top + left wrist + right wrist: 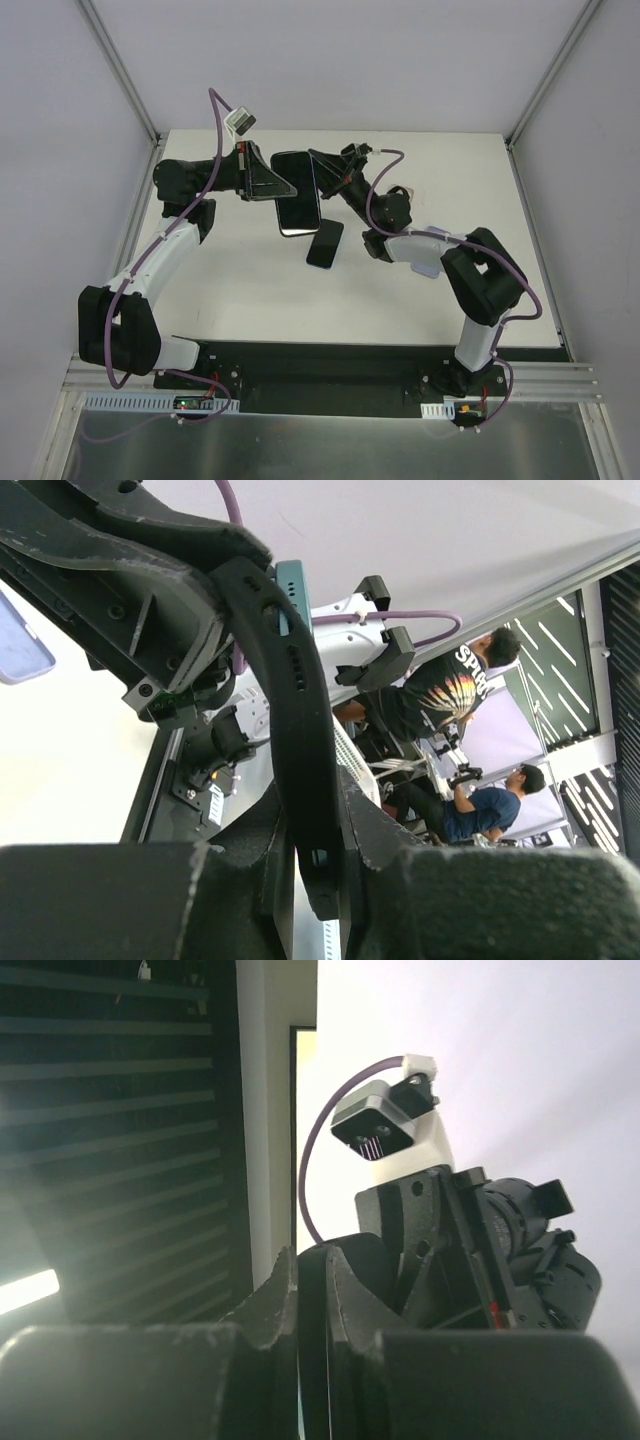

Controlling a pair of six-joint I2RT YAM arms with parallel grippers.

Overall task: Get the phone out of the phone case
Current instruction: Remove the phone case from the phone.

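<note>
Holding: phone case lifted above the tabletop, between both hands
Left hand: pinching the case's black holed rim
Right hand: pressed together on its far edge
Phone: cannot tell whether inside
Tabletop: dark slab lies just below it

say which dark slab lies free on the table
The smaller matte slab, untouched; the left gripper and right gripper hold the glossy slab.

Left arm, right arm: black joints, white shells (purple cables trailing).
</note>
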